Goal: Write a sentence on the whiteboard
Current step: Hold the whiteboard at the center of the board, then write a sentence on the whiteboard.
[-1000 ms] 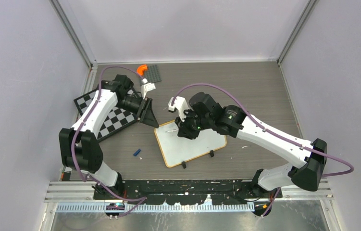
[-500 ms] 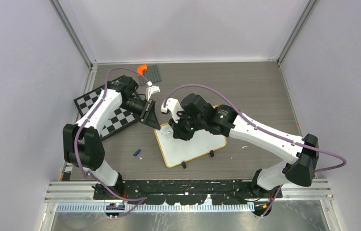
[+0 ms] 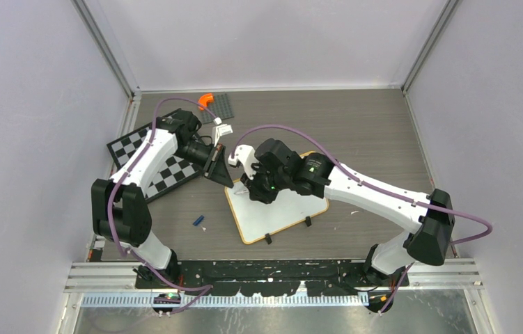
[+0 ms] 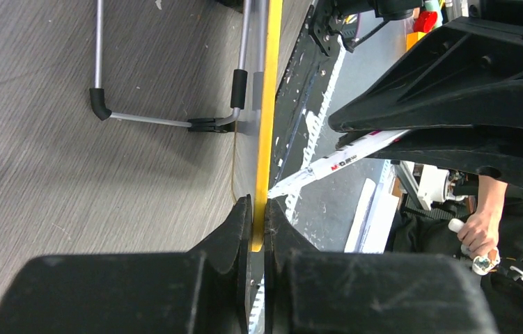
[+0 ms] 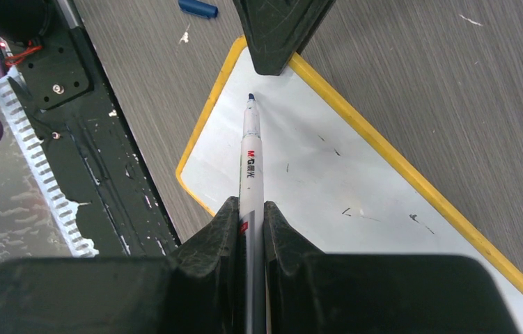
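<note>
As the tabletop (image 3: 377, 132) runs from its near edge to its far one:
Blue cap (image 3: 198, 220): lies left of the whiteboard (image 3: 283, 212), apart from it.
Whiteboard: mid-tabletop, skewed, its face bearing only small dark specks.
Right gripper (image 5: 250, 209): holding a white marker (image 5: 251, 153), blue tip over the board's far-left corner; contact unclear.
Left gripper (image 4: 258, 212): pinching the yellow rim at that corner.
Checkered board (image 3: 175, 174): by the left edge.

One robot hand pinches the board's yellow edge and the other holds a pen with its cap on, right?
No, the pen is uncapped: the right wrist view shows its bare blue tip over the board. The rest is right.
</note>
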Tool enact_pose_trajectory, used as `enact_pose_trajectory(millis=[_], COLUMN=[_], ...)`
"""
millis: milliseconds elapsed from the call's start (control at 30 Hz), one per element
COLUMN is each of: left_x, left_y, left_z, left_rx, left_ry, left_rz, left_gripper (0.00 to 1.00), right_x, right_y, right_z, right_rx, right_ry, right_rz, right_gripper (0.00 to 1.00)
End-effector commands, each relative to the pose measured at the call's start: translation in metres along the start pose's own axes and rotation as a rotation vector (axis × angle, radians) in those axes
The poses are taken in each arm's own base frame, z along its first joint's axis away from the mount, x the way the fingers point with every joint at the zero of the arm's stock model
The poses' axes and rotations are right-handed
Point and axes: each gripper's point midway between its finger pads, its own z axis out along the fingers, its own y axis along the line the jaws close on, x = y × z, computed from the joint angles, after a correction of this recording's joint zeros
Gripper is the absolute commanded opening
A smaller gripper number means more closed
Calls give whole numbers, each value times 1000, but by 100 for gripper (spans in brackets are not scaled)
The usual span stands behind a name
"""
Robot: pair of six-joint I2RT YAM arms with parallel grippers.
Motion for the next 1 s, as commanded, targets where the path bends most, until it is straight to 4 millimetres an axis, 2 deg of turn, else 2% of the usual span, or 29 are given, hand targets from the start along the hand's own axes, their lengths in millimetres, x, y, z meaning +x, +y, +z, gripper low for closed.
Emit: enact_pose_trajectory(millis=[0,200,767,967], left_x=[-1,0,1,1], left_y=[0,0,2,2], left_z=[0,0,1,1], left_rx=[8,6,6,9], left_ry=[-9,-7,0,0], left_rz=[5,11,10,6], left_gripper=[0,0,0,0], right_x=[-29,-25,22,9], right_y=[-2,-7,-13,-14], right_z=[-7,-3,-2,-7], right_rx=[26,46,83,90], right_ry=[-91,-73,27,-4], right_rz=[-13,-24,-32,-36], right_gripper=[0,0,0,0])
